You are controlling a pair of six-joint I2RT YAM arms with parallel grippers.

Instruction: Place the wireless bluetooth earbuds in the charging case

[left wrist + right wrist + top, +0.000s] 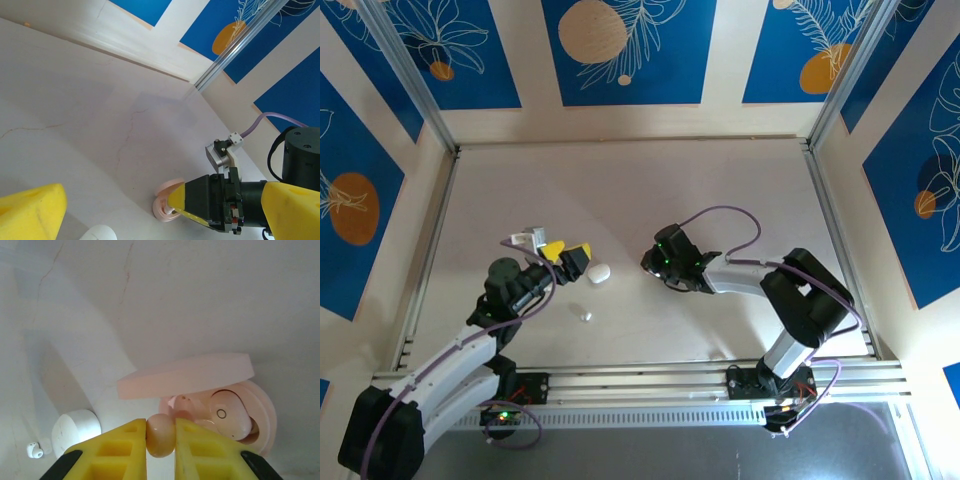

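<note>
Right arm: the elbow is folded and the forearm reaches inward over the bench. The wrist is pitched down, so my right tool points at the surface. Its yellow block fingers are nearly closed and pinch a pale pink earbud, a smooth, rounded bud, at the tips. Directly ahead of the tips lies the pink charging case, round and glossy, with its flat lid raised. A second pink earbud sits in the well ahead and to the right of the tips. I cannot tell whether the pinched bud touches the case.

Left arm: it is stretched forward and held raised. My left tool is spread fully wide and holds nothing. A white case, pebble-shaped and matte, lies on the bench just beyond and below its fingertips. A white earbud lies on the bench, rearward and to the right of that tool.
</note>
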